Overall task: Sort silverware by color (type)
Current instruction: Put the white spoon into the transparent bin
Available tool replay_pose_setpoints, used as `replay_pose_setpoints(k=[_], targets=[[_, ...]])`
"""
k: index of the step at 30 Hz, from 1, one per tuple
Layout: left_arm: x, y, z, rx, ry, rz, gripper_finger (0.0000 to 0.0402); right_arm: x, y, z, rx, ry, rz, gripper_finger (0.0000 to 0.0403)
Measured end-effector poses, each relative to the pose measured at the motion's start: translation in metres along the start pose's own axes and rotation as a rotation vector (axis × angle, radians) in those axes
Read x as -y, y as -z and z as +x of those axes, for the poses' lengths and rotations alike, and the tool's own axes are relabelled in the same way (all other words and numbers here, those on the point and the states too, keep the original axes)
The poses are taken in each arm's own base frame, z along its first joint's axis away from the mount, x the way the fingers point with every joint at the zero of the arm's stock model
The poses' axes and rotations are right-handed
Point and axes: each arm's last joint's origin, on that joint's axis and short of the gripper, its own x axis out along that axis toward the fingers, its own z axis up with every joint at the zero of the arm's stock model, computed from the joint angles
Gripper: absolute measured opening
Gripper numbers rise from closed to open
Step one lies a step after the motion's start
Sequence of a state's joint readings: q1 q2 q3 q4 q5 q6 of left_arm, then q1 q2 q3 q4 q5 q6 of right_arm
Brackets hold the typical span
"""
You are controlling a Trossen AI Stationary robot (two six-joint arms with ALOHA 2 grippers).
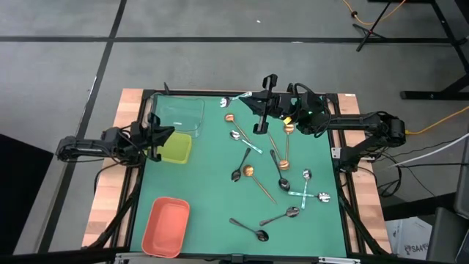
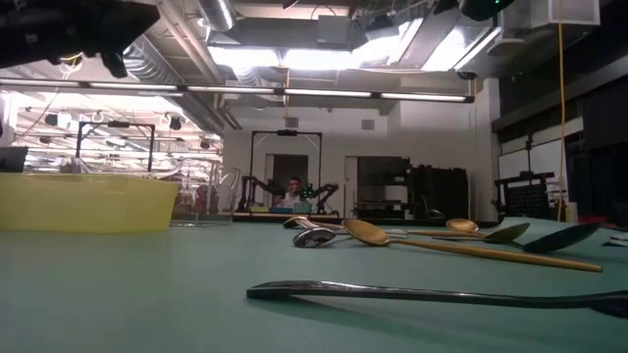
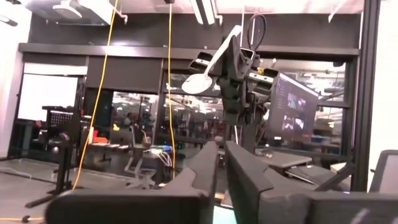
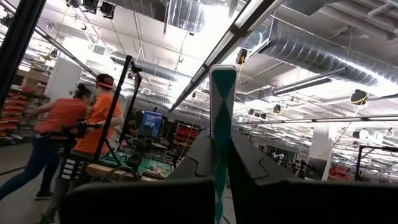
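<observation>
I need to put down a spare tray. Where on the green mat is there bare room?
Free: the mat's middle left, bordered by the yellow-green tray, the salmon-orange tray and the nearest spoons. Crowded: the right half, where spoons scatter from the far edge to the near one, with the right end effector above.

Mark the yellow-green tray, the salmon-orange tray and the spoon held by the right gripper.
yellow-green tray (image 1: 178,149), high view, on its bare floor.
salmon-orange tray (image 1: 166,226), high view, on its bare floor.
silver spoon (image 3: 198,83), left wrist view, on its bowl, held up by the right gripper (image 1: 248,97).
</observation>
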State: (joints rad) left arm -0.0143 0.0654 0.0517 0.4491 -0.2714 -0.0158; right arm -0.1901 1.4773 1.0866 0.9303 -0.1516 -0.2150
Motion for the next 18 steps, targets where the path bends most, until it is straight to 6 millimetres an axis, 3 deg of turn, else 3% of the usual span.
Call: replay_pose_setpoints(k=[10, 18], targets=[[0.003, -0.002, 0.009, 0.051, 0.000, -0.014, 0.0115, 0.000, 0.000, 0.000, -0.001, -0.001, 0.000, 0.0004], [0.003, -0.003, 0.017, 0.083, -0.069, -0.025, 0.0146, -0.001, 0.002, 0.000, -0.022, -0.005, 0.004, 0.0004]])
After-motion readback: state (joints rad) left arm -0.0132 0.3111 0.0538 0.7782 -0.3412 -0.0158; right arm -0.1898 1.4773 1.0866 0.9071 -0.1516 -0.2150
